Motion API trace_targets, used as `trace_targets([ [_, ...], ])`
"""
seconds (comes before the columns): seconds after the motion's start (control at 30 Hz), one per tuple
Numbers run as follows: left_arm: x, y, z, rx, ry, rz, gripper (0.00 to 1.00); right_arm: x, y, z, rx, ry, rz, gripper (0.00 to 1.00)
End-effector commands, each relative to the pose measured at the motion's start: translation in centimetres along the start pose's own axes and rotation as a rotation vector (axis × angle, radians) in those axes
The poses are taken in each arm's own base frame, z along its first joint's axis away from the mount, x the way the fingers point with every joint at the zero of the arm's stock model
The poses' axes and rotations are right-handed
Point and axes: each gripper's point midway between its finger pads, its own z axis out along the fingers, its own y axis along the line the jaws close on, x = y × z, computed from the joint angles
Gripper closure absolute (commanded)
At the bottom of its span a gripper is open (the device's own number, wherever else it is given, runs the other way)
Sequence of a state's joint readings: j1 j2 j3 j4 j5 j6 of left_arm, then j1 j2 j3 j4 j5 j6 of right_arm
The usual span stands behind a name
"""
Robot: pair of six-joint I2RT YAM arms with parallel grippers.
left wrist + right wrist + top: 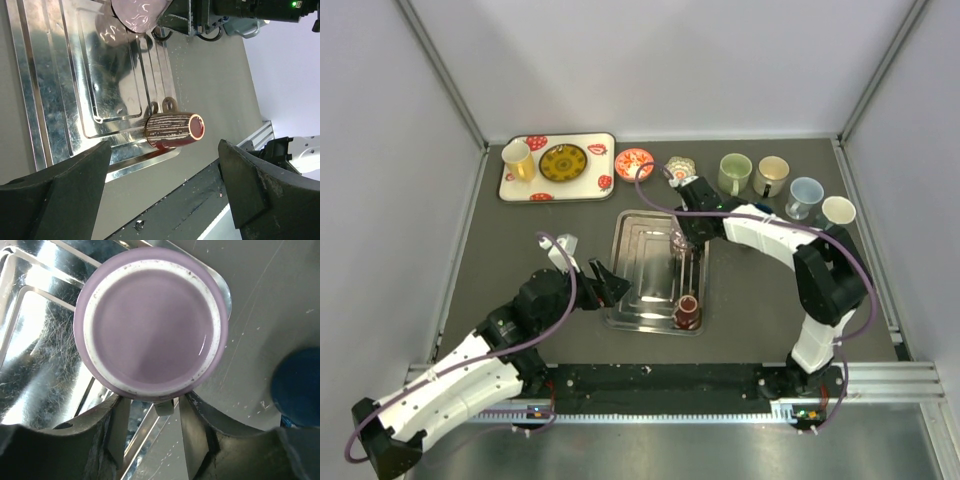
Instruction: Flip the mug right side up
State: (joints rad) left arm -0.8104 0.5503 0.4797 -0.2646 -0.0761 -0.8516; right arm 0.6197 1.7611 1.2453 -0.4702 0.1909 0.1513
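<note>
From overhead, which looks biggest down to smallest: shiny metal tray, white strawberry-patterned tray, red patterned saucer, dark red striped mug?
1. Shiny metal tray
2. White strawberry-patterned tray
3. Red patterned saucer and dark red striped mug look about alike, so I won't rank them.

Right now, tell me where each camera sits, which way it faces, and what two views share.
Top camera: above and behind the arms, looking down on the table; both arms show, with left gripper and right gripper.
Left wrist: on the left arm, looking across the tray at the red mug; its two open fingers frame the bottom.
Right wrist: directly above the upside-down purple mug; its fingers flank the handle.
Shared: top and left wrist both show the tray, red mug and purple mug.
</note>
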Motion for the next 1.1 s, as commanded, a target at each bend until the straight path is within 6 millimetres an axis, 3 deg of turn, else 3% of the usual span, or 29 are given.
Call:
trace_targets([
  [0.0,-0.7,-0.1,-0.4,0.011,-0.034,0.020,0.07,-2.0,-0.1,0.5,0.022,-0.042,-0.008,0.60],
  [0.03,-0.7,0.0,-0.4,0.009,-0.036,0.019,0.08,-1.8,-0.1,0.7,0.023,-0.037,-0.009,0.67],
  [0.2,-0.5,0.0,-0.5,0.019,-0.037,0.012,0.08,-1.6,-0.2,0.8,0.030,-0.030,-0.018,0.78],
  [0.33,-0.5,0.0,-0.5,0.019,-0.037,0.007,0.09,-1.7,-0.2,0.6,0.028,-0.034,-0.010,0.96],
  [0.47,-0.7,0.3,-0.5,0.013,-0.051,0.007,0.10,-2.6,0.0,-1.1,0.010,-0.075,0.018,1.00],
  [0.6,-1.3,0.7,-0.5,-0.011,-0.087,-0.003,0.10,-5.0,0.8,-5.3,-0.011,-0.183,0.016,1.00],
  [0.83,-2.4,1.0,-0.3,-0.018,-0.165,-0.048,0.07,-5.6,2.7,-11.3,-0.156,-0.271,0.119,1.00],
  [0.9,-2.9,0.1,-0.2,0.027,-0.191,-0.072,0.04,-5.3,4.0,-12.4,-0.247,-0.289,0.169,1.00],
  [0.93,-2.5,0.0,0.0,0.047,-0.183,-0.081,0.04,-5.9,4.3,-14.2,-0.291,-0.337,0.190,1.00],
  [1.03,-3.2,-1.8,0.1,0.164,-0.225,-0.125,0.03,-6.5,6.6,-17.0,-0.476,-0.420,0.269,1.00],
  [1.07,-3.0,-2.6,0.0,0.211,-0.219,-0.137,0.03,-6.0,7.4,-18.4,-0.556,-0.437,0.286,1.00],
])
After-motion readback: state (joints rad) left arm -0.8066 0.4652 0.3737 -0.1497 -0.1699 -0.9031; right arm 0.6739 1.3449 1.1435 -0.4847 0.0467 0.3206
